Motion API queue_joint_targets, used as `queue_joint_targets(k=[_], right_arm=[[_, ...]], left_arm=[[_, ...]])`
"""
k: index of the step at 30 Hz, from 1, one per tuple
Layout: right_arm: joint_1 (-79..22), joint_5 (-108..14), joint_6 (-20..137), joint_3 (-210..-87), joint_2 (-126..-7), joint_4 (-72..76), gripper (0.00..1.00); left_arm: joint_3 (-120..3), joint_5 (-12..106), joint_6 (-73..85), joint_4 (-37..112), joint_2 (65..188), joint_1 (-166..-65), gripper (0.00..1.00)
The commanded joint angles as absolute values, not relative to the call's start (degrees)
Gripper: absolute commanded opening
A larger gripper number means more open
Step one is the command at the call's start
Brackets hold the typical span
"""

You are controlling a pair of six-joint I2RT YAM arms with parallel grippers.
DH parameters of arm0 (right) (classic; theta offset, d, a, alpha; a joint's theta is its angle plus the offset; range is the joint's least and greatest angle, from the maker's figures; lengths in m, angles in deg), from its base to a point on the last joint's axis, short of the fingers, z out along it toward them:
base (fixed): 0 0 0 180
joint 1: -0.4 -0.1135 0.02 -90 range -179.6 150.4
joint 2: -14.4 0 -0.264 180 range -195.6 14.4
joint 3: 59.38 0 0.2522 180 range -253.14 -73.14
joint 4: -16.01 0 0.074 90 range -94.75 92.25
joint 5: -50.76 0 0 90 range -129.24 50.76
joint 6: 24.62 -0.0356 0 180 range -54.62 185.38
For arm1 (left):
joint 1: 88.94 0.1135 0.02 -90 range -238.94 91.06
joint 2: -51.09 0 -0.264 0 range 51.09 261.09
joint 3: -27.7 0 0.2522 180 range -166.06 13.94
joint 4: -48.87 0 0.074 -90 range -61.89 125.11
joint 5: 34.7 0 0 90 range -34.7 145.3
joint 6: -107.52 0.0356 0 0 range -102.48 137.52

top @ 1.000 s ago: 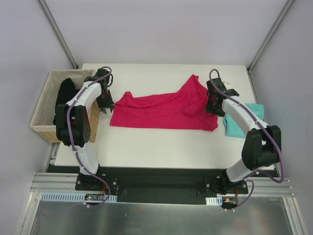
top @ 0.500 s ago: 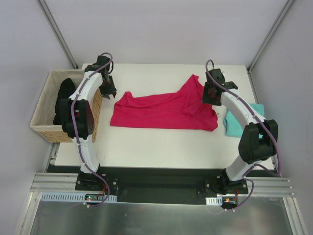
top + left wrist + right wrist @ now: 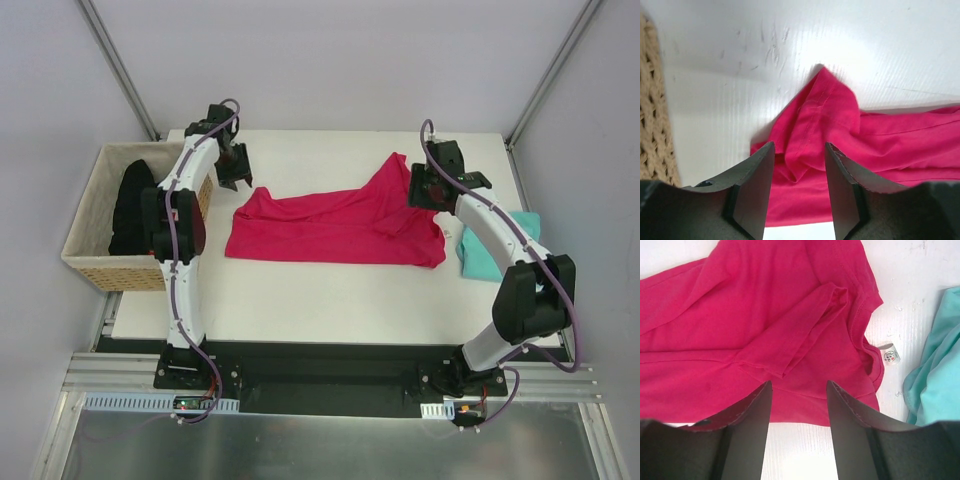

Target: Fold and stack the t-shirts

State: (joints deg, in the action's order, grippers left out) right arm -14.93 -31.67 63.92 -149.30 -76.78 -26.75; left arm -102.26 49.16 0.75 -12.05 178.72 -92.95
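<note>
Hovering above opposite ends of the magenta t-shirt (image 3: 330, 228), spread crumpled on the table (image 3: 330, 300), left gripper (image 3: 799, 144) and right gripper (image 3: 799, 382) hang jaws apart, empty, apparently lining up corner grabs; teal t-shirt (image 3: 478, 262) waits at the right edge.

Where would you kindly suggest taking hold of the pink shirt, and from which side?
Probably the bunched corner fold of the shirt under the left claw, from straight above: its ridge stands between the open jaws, while the middle lies flat.
</note>
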Motion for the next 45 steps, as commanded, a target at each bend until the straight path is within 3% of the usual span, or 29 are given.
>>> queue_joint_targets(k=[1,5,12,26,42,45], right_arm=[[-14.89,-33.44,65.11,-149.17,-73.67,-25.53,0.5],[-14.89,-34.23,64.59,-149.17,-74.02,-26.4,0.5],[-15.94,-35.72,60.02,-146.09,-76.3,-26.41,0.01],[-19.54,-42.31,58.35,-148.2,-85.35,-25.35,0.01],[-20.69,-45.39,57.73,-147.85,-89.13,-22.54,0.01],[-20.69,-46.44,57.47,-147.94,-89.92,-22.19,0.01]], left_arm=[[-106.99,44.59,2.23,-13.5,181.43,-92.45,0.44],[-103.93,42.99,1.97,-13.94,180.65,-92.45,0.37],[-92.86,45.1,2.06,-12.01,172.65,-93.16,0.24],[-80.02,46.86,2.23,-9.28,158.5,-95.79,0.23],[-71.23,47.3,0.38,-4.53,158.14,-100.98,0.21],[-71.66,47.47,0.56,-4.18,159.28,-100.98,0.16]])
